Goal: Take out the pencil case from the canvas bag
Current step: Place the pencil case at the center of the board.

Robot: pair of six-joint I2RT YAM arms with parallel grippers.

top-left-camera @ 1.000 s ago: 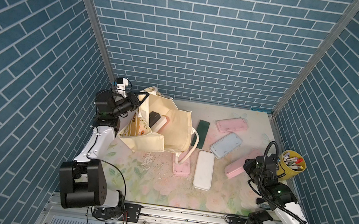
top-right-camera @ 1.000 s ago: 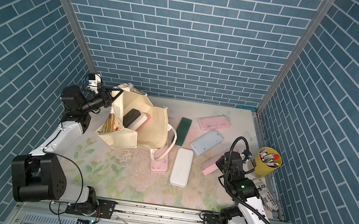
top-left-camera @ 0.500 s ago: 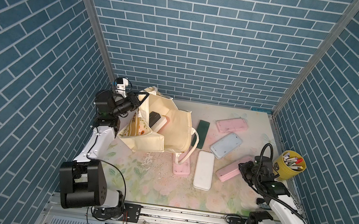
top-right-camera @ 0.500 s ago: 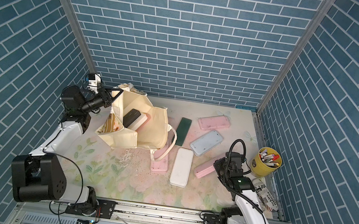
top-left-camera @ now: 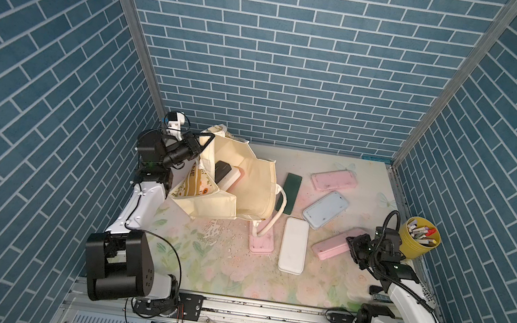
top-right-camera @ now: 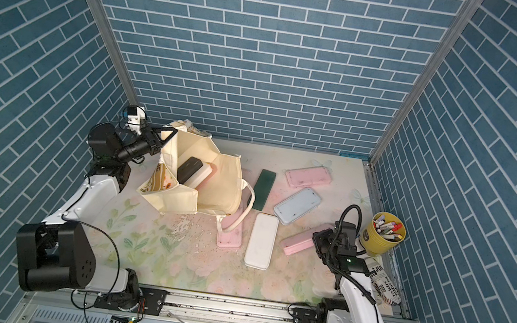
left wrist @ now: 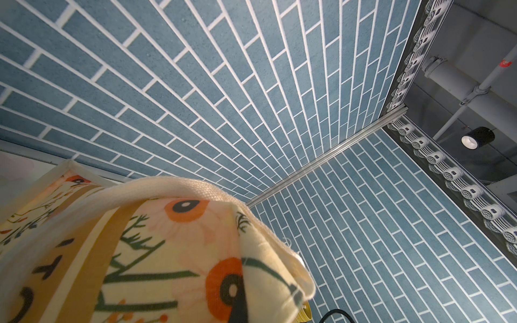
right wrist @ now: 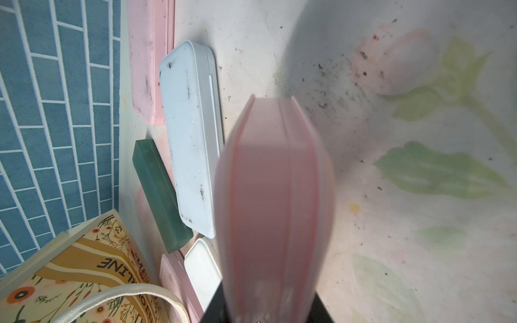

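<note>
The cream canvas bag (top-left-camera: 247,181) (top-right-camera: 213,180) sits at the back left with its mouth held up. My left gripper (top-left-camera: 205,139) (top-right-camera: 168,132) is shut on its upper rim, and the printed fabric (left wrist: 140,251) covers the lower left of the left wrist view. A black pencil case (top-left-camera: 223,171) and a pink-and-white one (top-left-camera: 233,179) lie inside the bag. My right gripper (top-left-camera: 353,246) (top-right-camera: 319,243) is shut on the end of a pink pencil case (top-left-camera: 331,246) (right wrist: 274,195), which it holds low over the mat at the right.
On the floral mat lie a white case (top-left-camera: 292,249), a light blue case (top-left-camera: 326,209), a pink case (top-left-camera: 333,179), a dark green case (top-left-camera: 290,194) and a pink case (top-left-camera: 261,243) under the bag's handle. A yellow pen cup (top-left-camera: 419,238) stands by the right wall.
My right arm has dropped lower and carried the pink pencil case a little to the left, nearer the white case. The left arm and the bag have not moved.
</note>
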